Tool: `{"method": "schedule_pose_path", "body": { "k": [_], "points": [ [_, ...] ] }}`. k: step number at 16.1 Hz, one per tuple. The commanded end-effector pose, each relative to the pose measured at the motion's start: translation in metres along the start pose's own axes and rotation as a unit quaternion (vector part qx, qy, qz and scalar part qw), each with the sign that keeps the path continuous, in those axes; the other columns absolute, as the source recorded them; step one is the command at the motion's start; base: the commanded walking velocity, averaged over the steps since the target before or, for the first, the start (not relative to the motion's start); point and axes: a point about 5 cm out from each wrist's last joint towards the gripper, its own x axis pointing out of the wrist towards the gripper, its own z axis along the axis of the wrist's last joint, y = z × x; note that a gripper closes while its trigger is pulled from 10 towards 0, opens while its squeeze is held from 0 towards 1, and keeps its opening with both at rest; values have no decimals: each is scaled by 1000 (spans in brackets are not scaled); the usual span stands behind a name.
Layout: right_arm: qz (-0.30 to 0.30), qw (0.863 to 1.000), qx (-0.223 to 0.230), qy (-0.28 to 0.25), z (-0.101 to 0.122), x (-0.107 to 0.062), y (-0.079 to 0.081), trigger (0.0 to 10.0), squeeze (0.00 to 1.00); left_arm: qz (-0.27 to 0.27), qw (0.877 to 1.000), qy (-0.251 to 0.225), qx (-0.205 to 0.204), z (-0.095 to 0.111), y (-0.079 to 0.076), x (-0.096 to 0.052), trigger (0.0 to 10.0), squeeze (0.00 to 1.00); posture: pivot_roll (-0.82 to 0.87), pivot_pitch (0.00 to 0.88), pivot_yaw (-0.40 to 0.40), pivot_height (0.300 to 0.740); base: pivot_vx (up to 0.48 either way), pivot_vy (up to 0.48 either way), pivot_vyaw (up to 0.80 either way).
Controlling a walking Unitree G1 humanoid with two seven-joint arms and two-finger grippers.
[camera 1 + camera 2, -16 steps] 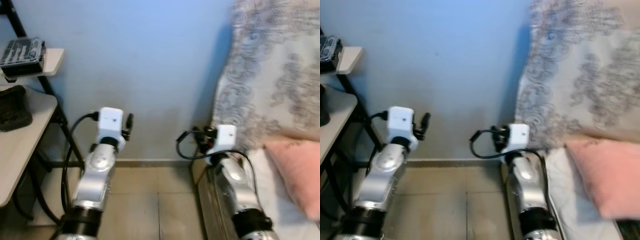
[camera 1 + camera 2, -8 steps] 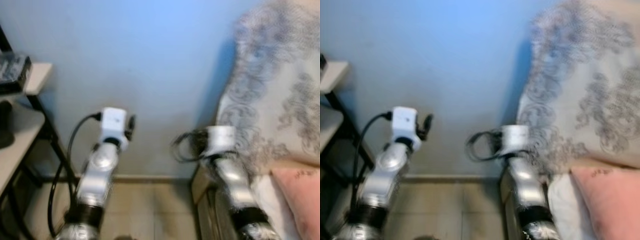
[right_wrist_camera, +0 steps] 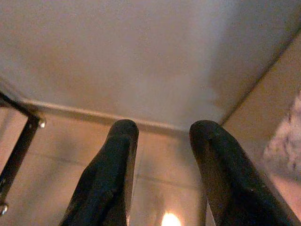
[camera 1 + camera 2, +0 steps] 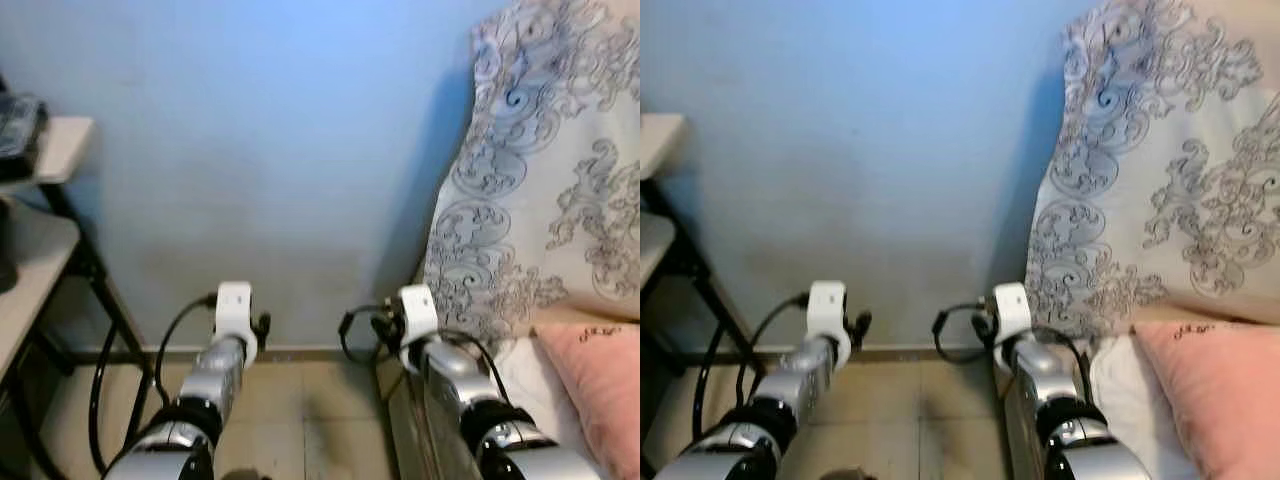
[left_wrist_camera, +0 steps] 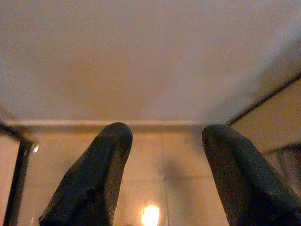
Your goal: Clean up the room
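1. I see a blue wall (image 4: 270,150) straight ahead at 12 o'clock, with tiled floor (image 4: 310,400) below it and a baseboard where the two meet.
2. The left end effector (image 5: 164,174) is held low at about 7 o'clock in the head view, aimed at the floor by the wall. Its two black fingers (image 5: 94,179) stand apart with nothing between them: released.
3. The right end effector (image 3: 162,174) sits at about 5 o'clock, beside the bed edge. Its fingers are likewise spread and empty.
4. The likeliest items to tidy are on the bed at 3 to 4 o'clock: a pink pillow (image 4: 600,385) lying on the white sheet (image 4: 530,365), and a patterned grey-white cover (image 4: 540,170) propped up against the wall.
5. Handling judgement: the pillow should be light, soft and compressible, not fragile. I would pinch a corner or a seam edge, since a mid-face grasp will likely slip off the fabric.
6. The cover will drape and drag; I would take it near an upper edge.
7. A tabletop (image 4: 30,260) on a black frame stands at 9 o'clock, with a shelf (image 4: 62,145) above carrying a dark object too cropped to identify.
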Motion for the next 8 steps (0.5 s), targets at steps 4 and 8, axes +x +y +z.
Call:
{"method": "schedule_pose_path", "body": {
  "k": [4,8],
  "points": [
    [-23,994,32,100,-30,-5,-7,10000,0,23,991,123,-41,-57,10,-11,10000,0,20,0,-69,740,0,0,0],
    [-78,977,43,194,-75,-22,-16,10000,0,-12,977,207,-60,-92,1,-24,10000,0,16,0,-84,740,0,0,0]
  ]
}}
